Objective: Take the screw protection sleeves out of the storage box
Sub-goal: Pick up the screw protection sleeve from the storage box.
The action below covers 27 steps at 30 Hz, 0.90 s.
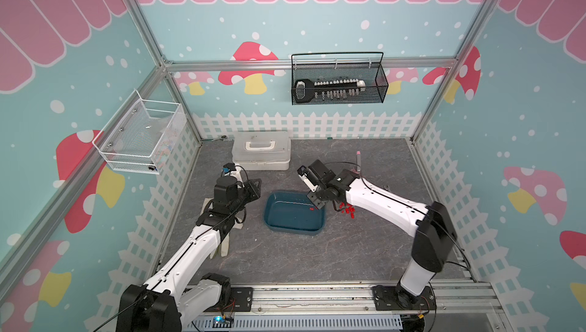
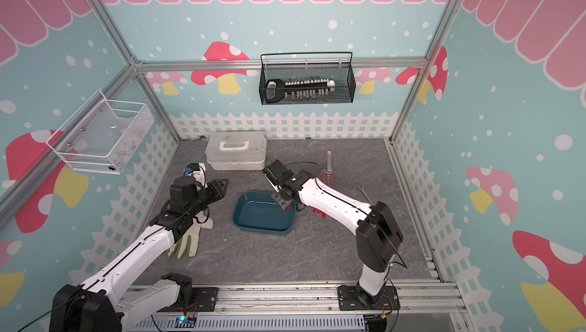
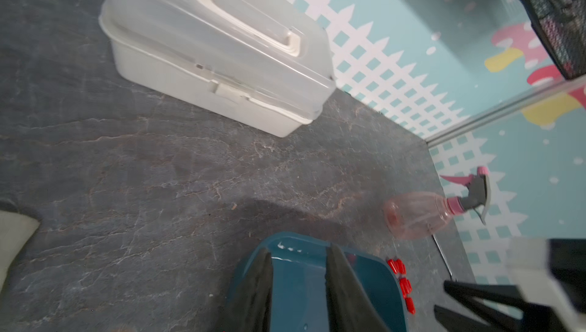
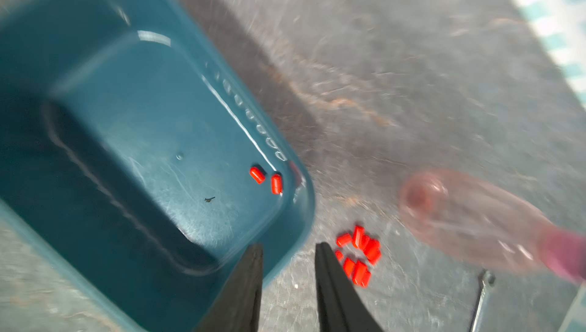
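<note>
The teal storage box [image 1: 287, 219] [image 2: 260, 218] sits mid-table. Two red screw protection sleeves [image 4: 257, 174] lie inside it near a corner. Several more sleeves [image 4: 360, 256] [image 1: 348, 211] [image 3: 401, 278] are piled on the table just outside its right end. My right gripper [image 4: 289, 248] [image 1: 317, 201] hovers over that corner of the box, between the pile and the two inside, open and empty. My left gripper [image 3: 298, 251] [image 1: 253, 187] hangs left of and behind the box [image 3: 371, 283], pointing at it, its fingers apart with nothing between them.
A white lidded case [image 1: 261, 151] stands behind the box. A pink spray bottle [image 4: 469, 219] [image 3: 418, 214] and a wrench [image 4: 482, 298] lie to the right. A pale glove [image 2: 187, 238] lies under the left arm. Mesh baskets [image 1: 337, 81] [image 1: 139, 137] hang on the walls.
</note>
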Motion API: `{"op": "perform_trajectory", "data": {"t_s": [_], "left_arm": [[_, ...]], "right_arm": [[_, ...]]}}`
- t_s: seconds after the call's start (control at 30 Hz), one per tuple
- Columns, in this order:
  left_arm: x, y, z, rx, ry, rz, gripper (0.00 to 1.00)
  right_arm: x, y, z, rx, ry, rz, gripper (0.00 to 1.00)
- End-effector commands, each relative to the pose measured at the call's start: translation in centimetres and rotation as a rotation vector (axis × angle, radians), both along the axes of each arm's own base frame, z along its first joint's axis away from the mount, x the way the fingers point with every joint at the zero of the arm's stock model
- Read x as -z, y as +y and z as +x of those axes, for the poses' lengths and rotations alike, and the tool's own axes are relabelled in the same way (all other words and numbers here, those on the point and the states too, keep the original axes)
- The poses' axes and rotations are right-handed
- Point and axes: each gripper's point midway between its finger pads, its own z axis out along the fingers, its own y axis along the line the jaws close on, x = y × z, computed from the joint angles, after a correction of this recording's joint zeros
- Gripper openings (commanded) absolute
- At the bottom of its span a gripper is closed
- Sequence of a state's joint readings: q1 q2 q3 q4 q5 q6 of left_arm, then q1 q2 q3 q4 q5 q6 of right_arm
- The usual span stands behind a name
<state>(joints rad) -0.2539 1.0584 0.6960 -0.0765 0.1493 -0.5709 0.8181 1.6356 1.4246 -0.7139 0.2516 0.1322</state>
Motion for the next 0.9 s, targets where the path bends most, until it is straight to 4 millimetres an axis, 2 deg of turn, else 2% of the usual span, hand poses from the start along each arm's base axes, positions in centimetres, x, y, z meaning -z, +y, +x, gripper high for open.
{"op": "perform_trajectory", "data": {"t_s": [0.0, 0.13, 0.2, 0.3, 0.4, 0.67, 0.87], "left_arm": [[2.7, -3.6, -2.8, 0.188, 0.129, 0.119, 0.31], [4.8, -8.5, -4.2, 0.347, 0.228, 0.177, 0.27], [5.6, -10.3, -4.6, 0.387, 0.253, 0.215, 0.27], [6.8, -12.5, -4.5, 0.428, 0.297, 0.249, 0.27], [8.1, -14.2, -3.7, 0.458, 0.352, 0.273, 0.28], [12.1, -17.7, -2.4, 0.518, 0.504, 0.390, 0.35], [13.8, -18.4, -2.0, 0.501, 0.545, 0.450, 0.38]], "right_arm": [[-3.7, -2.0, 0.3, 0.070, -0.142, 0.104, 0.36], [-5.5, -7.1, -0.6, 0.152, -0.226, 0.174, 0.38], [-5.8, -9.8, -1.0, 0.199, -0.244, 0.219, 0.38], [-5.3, -14.0, -1.7, 0.278, -0.255, 0.274, 0.39], [-4.6, -16.5, -2.5, 0.316, -0.266, 0.288, 0.40], [-3.3, -19.4, -4.1, 0.350, -0.286, 0.256, 0.39], [-3.5, -19.5, -4.0, 0.346, -0.290, 0.283, 0.38]]}}
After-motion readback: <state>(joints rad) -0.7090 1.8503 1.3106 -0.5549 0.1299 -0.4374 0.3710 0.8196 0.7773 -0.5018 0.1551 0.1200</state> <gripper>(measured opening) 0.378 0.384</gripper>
